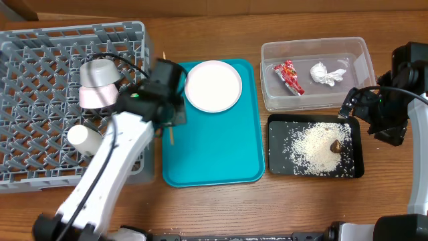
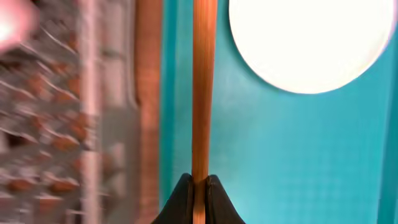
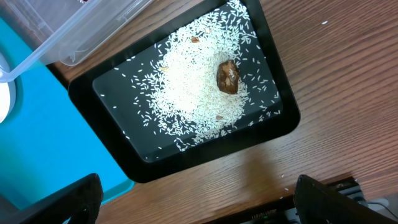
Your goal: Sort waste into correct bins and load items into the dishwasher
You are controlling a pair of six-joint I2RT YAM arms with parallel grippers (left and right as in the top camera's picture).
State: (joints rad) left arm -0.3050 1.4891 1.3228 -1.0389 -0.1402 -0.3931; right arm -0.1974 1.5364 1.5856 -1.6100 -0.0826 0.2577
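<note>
My left gripper (image 1: 171, 119) is shut on a wooden chopstick (image 2: 200, 93) over the left edge of the teal tray; the stick's end shows below the jaws in the overhead view (image 1: 170, 138). The white plate (image 1: 212, 86) lies on the teal tray. The grey dish rack (image 1: 40, 60) holds the grey-green bowl (image 1: 100, 71), the pink bowl (image 1: 95, 97) and the white cup (image 1: 84, 138). The clear tub (image 1: 361, 57) holds the red wrapper (image 1: 289, 76) and the tissue (image 1: 327, 73). The black tray (image 1: 277, 127) holds rice (image 3: 193, 87) and the brown lump (image 3: 227, 76). My right gripper (image 3: 199, 208) is open and empty.
The teal tray (image 1: 221, 147) lies between the rack and the two bins. The right arm (image 1: 394, 100) hangs over the table's right edge, beside the black tray. A few rice grains lie loose on the wooden table.
</note>
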